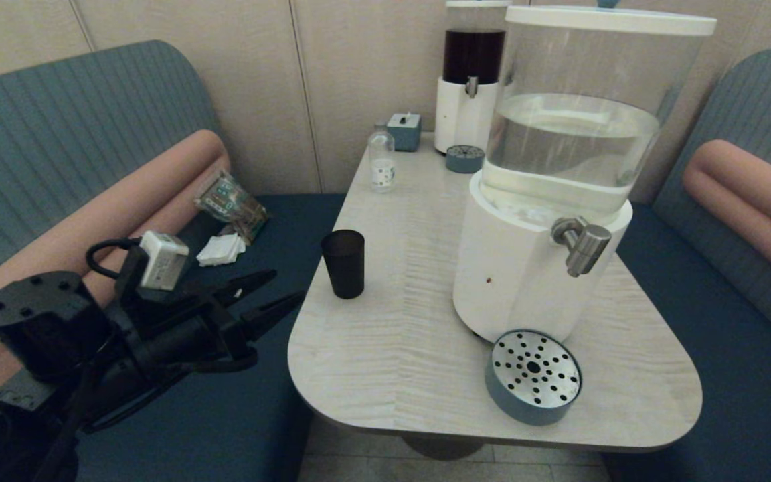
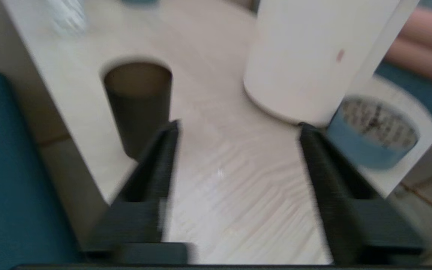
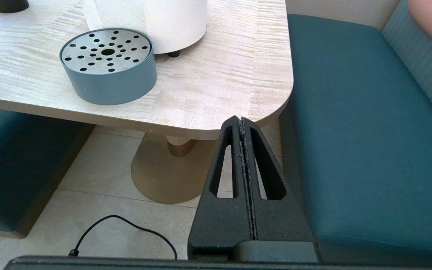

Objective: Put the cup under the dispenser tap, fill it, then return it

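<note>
The dark tumbler cup (image 1: 343,262) stands upright near the table's left edge; it shows again in the left wrist view as the cup (image 2: 138,105). My left gripper (image 1: 282,289) hovers open off the table's left side, level with the cup and a short way from it, nothing between its fingers (image 2: 159,165). The brushed-metal dispenser tap (image 1: 581,244) juts from the white base of the big clear-tank dispenser (image 1: 526,268). Below the tap sits a blue drip tray (image 1: 534,375) with a perforated metal top. My right gripper (image 3: 241,122) is shut, parked low beside the table's near right corner.
At the table's far end stand a slimmer dark-liquid dispenser (image 1: 471,73), a small clear bottle (image 1: 381,159), a blue box (image 1: 404,130) and a second small drip tray (image 1: 464,158). Blue bench seats flank the table (image 1: 392,375); packets (image 1: 230,201) lie on the left seat.
</note>
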Tool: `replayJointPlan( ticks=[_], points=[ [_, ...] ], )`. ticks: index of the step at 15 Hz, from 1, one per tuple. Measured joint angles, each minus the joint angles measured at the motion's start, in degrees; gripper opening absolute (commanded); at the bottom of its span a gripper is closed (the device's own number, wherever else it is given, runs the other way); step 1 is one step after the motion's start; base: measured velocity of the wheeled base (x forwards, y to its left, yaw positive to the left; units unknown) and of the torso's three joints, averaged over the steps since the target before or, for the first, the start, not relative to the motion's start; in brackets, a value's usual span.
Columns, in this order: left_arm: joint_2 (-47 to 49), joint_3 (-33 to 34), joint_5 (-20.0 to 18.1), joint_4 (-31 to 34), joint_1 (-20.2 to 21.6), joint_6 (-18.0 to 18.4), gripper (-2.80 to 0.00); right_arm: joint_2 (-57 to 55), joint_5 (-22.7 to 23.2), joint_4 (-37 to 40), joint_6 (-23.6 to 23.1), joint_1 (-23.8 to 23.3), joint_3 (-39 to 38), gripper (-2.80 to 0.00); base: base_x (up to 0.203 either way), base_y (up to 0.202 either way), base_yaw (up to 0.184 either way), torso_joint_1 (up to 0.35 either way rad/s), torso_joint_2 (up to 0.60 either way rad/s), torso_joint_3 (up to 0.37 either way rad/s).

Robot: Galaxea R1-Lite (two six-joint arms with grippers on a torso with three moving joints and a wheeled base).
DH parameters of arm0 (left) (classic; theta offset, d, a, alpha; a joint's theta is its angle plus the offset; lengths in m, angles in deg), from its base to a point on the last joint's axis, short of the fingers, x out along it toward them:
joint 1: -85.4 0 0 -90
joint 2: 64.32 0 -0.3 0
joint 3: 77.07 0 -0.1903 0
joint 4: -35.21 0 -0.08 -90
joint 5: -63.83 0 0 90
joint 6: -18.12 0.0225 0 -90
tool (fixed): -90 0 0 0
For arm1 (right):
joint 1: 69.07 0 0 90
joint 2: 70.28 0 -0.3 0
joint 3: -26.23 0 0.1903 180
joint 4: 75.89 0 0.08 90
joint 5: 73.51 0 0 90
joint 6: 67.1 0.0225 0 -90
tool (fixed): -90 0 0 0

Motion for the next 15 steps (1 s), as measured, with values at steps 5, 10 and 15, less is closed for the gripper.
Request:
replayJointPlan(
  ticks=[5,10,15],
  points=[
    [-15.58,2.52,13.88,-0.01,0.01,-4.37,-2.8,0.0,0.01,0.0,0.0,0.0,0.0,-2.8,0.0,0.0,0.0,0.0,0.0,0.0],
    [-33.6,7.37,26.21,5.68,0.81,-7.96,-2.8,0.0,0.02,0.0,-0.01,0.0,0.0,-2.8,0.0,0.0,0.0,0.0,0.0,0.0],
    [-53.27,10.89,35.32,17.71,4.15,-9.48,-2.8,0.0,0.0,-0.02,-0.09,0.0,0.0,-2.8,0.0,0.0,0.0,0.0,0.0,0.0]
  ],
)
